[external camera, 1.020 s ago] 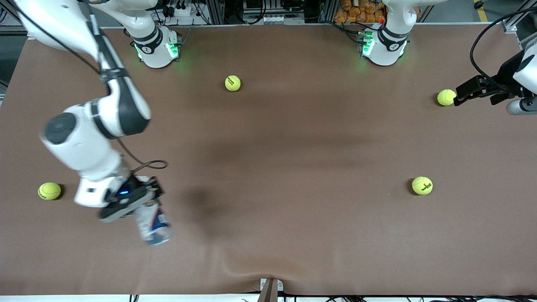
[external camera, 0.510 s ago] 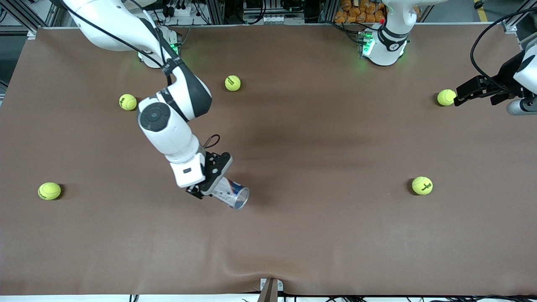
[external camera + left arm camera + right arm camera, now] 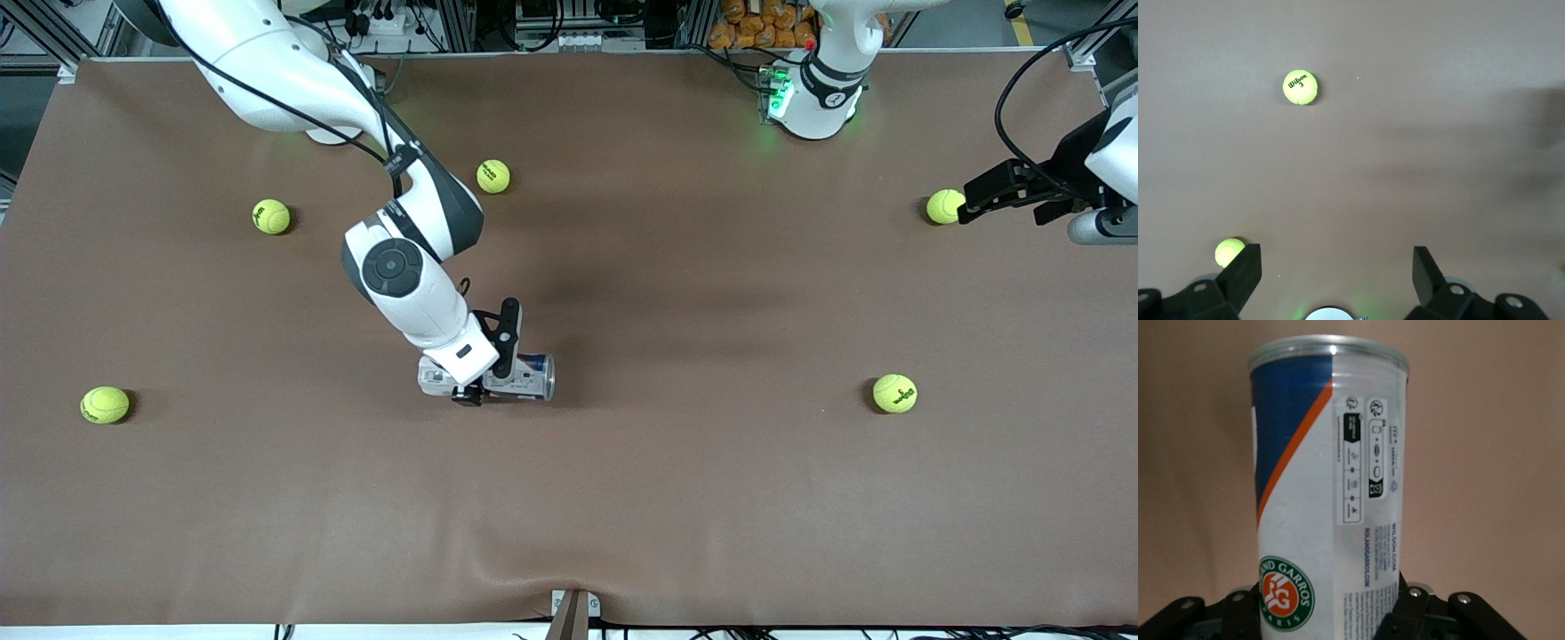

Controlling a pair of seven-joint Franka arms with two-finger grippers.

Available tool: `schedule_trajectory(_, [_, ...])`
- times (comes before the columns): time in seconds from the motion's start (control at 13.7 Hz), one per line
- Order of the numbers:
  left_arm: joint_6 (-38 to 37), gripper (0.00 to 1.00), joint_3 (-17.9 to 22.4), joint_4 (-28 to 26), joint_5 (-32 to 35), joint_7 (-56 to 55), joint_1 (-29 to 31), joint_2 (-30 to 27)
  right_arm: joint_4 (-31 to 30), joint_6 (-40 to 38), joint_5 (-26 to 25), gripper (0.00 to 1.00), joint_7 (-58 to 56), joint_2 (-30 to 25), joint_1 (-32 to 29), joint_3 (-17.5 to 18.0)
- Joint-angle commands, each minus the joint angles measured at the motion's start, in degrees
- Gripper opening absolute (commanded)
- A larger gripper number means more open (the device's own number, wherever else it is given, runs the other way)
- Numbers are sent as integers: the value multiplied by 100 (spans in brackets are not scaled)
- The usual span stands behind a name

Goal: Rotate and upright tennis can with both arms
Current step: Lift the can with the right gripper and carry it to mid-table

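Observation:
The tennis can [image 3: 532, 377] is white and dark blue with a silver rim. It lies level just above the middle of the table, rim toward the left arm's end. My right gripper [image 3: 492, 374] is shut on its middle. In the right wrist view the tennis can [image 3: 1331, 473] stands out between the fingers of the right gripper [image 3: 1331, 608], showing its orange stripe and round green logo. My left gripper [image 3: 978, 200] waits open and empty over the left arm's end of the table. The left wrist view shows that left gripper [image 3: 1336, 265] holding nothing.
Several yellow-green tennis balls lie about. One ball [image 3: 945, 206] is right beside the left gripper, and another [image 3: 894, 393] lies nearer the front camera. One ball [image 3: 493, 176] sits near the right arm's base. Two more balls [image 3: 271, 216] [image 3: 105, 404] lie toward the right arm's end.
The right arm has swung the can from the right arm's end, near the front edge, to the table's middle and turned it level. The left arm has not moved.

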Motion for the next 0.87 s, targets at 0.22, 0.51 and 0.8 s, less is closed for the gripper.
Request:
schedule_trajectory(0.22, [-158, 100, -1, 32, -110, 244, 129, 51, 24, 557, -121, 62, 431, 609, 497, -76])
schedule_trajectory(0.51, [-167, 100, -1, 32, -119, 244, 137, 78, 15, 567, -129, 100, 440, 733, 629, -85])
schedule_trajectory(0.8, [-167, 100, 8, 14, -293, 244, 172, 87, 24, 270, -112, 100, 396, 445, 611, -41])
